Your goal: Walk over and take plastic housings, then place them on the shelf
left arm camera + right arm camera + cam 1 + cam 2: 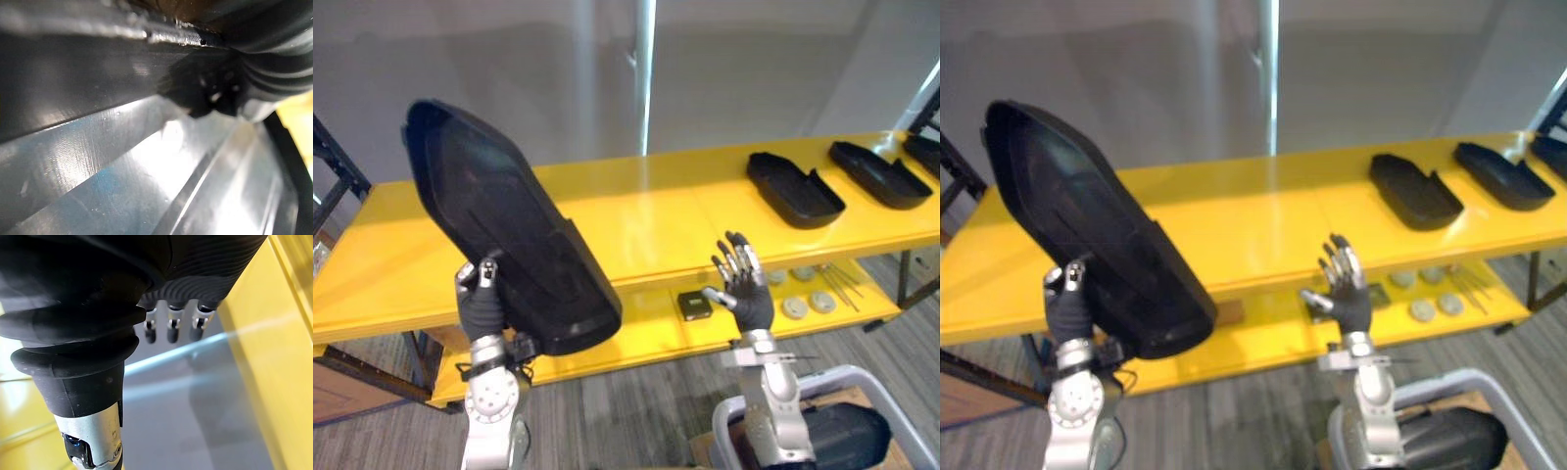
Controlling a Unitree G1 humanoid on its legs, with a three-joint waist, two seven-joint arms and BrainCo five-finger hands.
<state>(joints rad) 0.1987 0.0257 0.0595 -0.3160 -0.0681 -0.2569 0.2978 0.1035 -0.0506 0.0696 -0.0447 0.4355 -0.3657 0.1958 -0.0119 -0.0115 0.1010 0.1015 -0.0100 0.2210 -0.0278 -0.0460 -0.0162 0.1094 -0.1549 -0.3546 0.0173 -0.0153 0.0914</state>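
Observation:
A large black plastic housing [499, 220] is held up at a tilt in front of the yellow shelf [636, 220], its hollow side facing me. My left hand [481, 299] grips its left long side, fingers curled on the edge; the housing's glossy inside [146, 161] shows close up in the left wrist view. My right hand [742, 284] is raised with fingers straight and spread, holding nothing, in front of the shelf's lower level. Its fingers [168, 328] are stretched out straight in the right wrist view. Three more black housings [793, 189] [879, 173] [925, 152] lie on the shelf's right part.
The lower yellow level [656, 333] carries a small dark box [695, 305], round grey discs [808, 302] and thin rods [842, 284]. A grey bin [862, 431] with a dark part inside stands at my lower right. A dark rack frame [337, 171] is at the left.

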